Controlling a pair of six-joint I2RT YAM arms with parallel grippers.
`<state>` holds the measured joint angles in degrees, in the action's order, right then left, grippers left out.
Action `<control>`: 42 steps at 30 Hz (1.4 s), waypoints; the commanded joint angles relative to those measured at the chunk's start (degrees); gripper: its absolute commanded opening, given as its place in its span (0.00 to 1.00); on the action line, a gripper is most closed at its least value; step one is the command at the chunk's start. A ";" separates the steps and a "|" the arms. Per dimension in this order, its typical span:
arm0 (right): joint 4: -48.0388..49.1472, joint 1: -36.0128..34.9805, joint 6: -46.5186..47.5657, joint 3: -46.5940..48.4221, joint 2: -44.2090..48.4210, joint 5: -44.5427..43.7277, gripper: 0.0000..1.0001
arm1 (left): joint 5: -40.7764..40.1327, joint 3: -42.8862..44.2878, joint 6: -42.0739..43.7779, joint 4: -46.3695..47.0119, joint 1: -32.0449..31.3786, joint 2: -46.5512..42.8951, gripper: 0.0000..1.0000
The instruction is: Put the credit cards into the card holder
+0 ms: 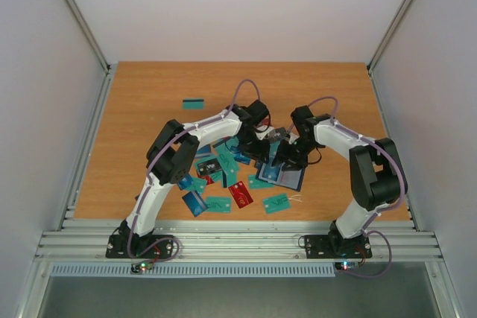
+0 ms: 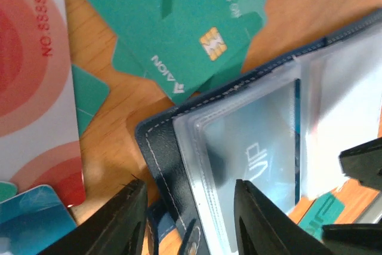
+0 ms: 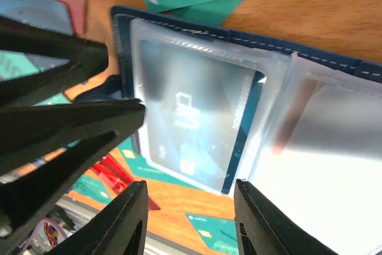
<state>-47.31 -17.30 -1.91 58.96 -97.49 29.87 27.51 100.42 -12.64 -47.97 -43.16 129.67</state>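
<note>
The card holder [image 1: 288, 177] lies open on the table, navy cover [image 2: 160, 147] down and clear sleeves up. A blue card [image 2: 256, 147] sits inside one sleeve and also shows in the right wrist view [image 3: 197, 123]. Several teal, blue, red and black credit cards [image 1: 216, 175] lie scattered left of the holder. My left gripper [image 1: 262, 147] is open and empty just above the holder's left edge [image 2: 194, 225]. My right gripper [image 1: 289, 158] is open and empty over the sleeves [image 3: 191, 225]. The two grippers are very close together.
A lone teal card [image 1: 194, 103] lies far back left. Another teal card [image 1: 276, 202] and a red card [image 1: 240, 194] lie near the front. Teal cards [image 2: 197, 28] and a red-and-white card [image 2: 30, 58] lie beside the holder. White walls surround the table.
</note>
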 commanded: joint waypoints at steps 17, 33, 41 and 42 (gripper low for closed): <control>4.45 4.80 4.16 -2.89 1.16 9.13 0.32 | 7.96 7.47 -4.80 -4.41 -0.70 -0.20 0.43; 9.09 5.79 4.27 -4.83 -5.78 9.22 0.07 | 9.92 9.07 -3.29 -8.79 -0.60 5.07 0.43; 8.94 5.79 5.05 -5.43 -8.07 7.12 0.03 | 9.01 8.91 -2.47 -9.83 -0.64 4.84 0.44; 8.71 5.79 5.16 -5.50 -8.23 6.72 0.03 | 8.51 8.98 -2.43 -10.14 -0.59 4.81 0.46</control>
<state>-38.96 -11.51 2.17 54.57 -103.57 40.14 36.27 107.90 -16.10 -55.94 -43.70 133.51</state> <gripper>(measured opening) 0.038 0.437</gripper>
